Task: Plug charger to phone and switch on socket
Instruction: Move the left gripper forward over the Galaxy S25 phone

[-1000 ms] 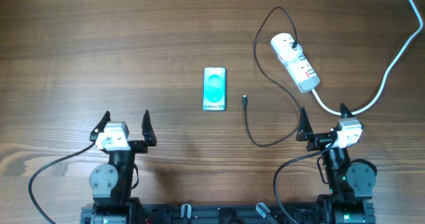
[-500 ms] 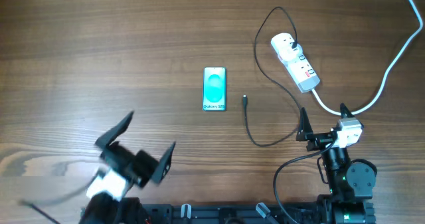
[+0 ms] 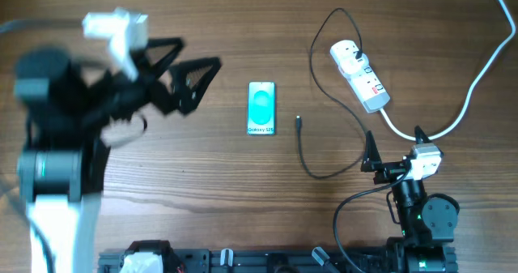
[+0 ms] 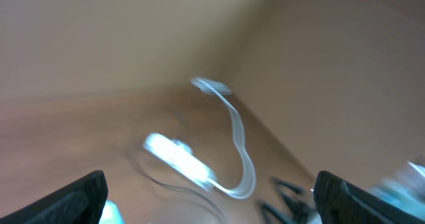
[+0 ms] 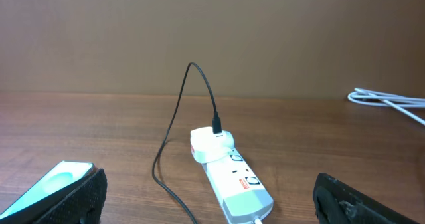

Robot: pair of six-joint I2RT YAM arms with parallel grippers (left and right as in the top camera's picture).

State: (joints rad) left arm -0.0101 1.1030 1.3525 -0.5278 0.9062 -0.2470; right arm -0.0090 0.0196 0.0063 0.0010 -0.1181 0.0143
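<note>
The phone point(image 3: 261, 108) lies flat mid-table with its teal screen up; its corner shows in the right wrist view point(image 5: 53, 181). The charger's thin black cable point(image 3: 312, 70) runs from a plug in the white socket strip point(image 3: 360, 76) round to its connector tip point(image 3: 298, 121), which lies right of the phone. The strip and plug also show in the right wrist view point(image 5: 232, 177). My left gripper point(image 3: 194, 74) is open and empty, raised and blurred, left of the phone. My right gripper point(image 3: 392, 147) is open and empty near the front edge, below the strip.
The strip's thick white cord point(image 3: 477, 70) loops off to the back right corner. The left wrist view is blurred; it shows the strip point(image 4: 176, 154) and white cord point(image 4: 239, 144) smeared. Bare wood lies around the phone.
My left arm has swung up from its rest at the front left toward the back, and its open gripper is now left of the phone. The right arm has not moved.
</note>
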